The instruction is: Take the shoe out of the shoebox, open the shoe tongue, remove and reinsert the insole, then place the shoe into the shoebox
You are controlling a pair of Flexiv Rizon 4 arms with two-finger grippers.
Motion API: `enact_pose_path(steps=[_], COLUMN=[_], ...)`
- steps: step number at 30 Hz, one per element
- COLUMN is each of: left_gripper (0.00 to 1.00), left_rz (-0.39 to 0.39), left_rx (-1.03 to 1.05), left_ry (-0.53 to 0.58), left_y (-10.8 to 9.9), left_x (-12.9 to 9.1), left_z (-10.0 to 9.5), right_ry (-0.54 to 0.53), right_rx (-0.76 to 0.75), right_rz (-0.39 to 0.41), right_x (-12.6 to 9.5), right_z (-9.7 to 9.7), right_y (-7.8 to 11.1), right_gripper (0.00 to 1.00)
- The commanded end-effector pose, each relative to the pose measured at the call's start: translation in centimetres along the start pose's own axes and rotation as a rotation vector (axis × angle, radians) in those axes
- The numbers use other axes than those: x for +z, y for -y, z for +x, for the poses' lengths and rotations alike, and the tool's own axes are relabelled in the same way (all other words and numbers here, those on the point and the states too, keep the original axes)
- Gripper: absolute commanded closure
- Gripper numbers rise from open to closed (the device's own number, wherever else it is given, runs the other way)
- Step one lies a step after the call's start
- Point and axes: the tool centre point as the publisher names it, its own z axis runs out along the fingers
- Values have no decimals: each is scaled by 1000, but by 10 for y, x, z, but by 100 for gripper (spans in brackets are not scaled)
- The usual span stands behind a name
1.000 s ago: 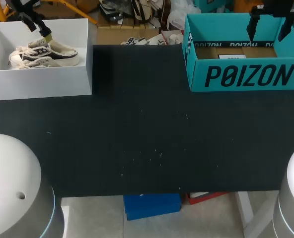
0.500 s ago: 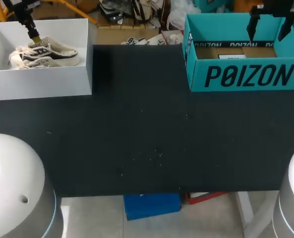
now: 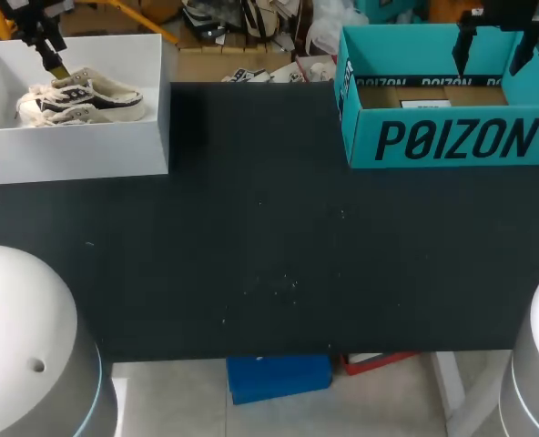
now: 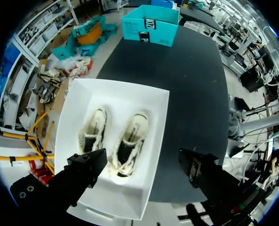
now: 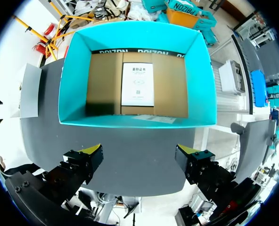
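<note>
Table [image 3: 269, 255]: a dark top was seen, with one box set at each far corner.
White box [image 3: 78, 150]: it was placed at the far left corner, open at the top.
Pair of shoes [image 3: 83, 98]: two cream low shoes with dark trim were laid side by side on the floor of the white box [image 4: 154, 136]; in the left wrist view one shoe [image 4: 130, 141] was seen nearer the table's middle, the other [image 4: 92, 132] beside it.
Left gripper [image 4: 143, 162]: it was held above the white box with fingers spread wide; nothing was gripped and no shoe was touched.
Teal shoebox [image 3: 452, 141]: it was stood at the far right corner, well apart from the white box.
Shoebox contents: a white sheet [image 5: 137, 84] was laid flat on the cardboard floor [image 5: 102, 87]; no shoe was held inside the teal walls [image 5: 130, 40].
Right gripper [image 5: 139, 155]: it was held over the teal shoebox, fingers set wide apart and nothing between them.
</note>
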Motion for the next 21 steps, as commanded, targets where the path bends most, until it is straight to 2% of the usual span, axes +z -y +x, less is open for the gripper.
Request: enact_pose_path(steps=[1, 6, 7, 8, 9, 13, 16, 20, 21], left_gripper=[0, 0, 0, 5, 20, 14, 25, 27, 37], left_rz=[-1, 12, -6, -20, -21, -53, -72, -97, -110], left_rx=[2, 12, 0, 1, -10, -20, -14, 13, 17], left_ry=[5, -30, -9, 4, 8, 23, 24, -4, 1], left_y=[-1, -14, -18, -21, -24, -31, -34, -34, -34], left_x=[0, 15, 18, 21, 23, 37, 54, 77, 83], left_z=[2, -15, -20, -25, -29, -41, -51, -59, -62], right_ry=[0, 0, 0, 0, 0, 0, 0, 0, 0], right_rx=[0, 0, 0, 0, 0, 0, 0, 0, 0], right_rz=[0, 0, 0, 0, 0, 0, 0, 0, 0], right_x=[0, 0, 0, 0, 0, 0, 0, 0, 0], right_z=[0, 0, 0, 0, 0, 0, 0, 0, 0], right_y=[0, 0, 0, 0, 0, 0, 0, 0, 0], right_gripper=[0, 0, 0, 0, 0, 0, 0, 0, 0])
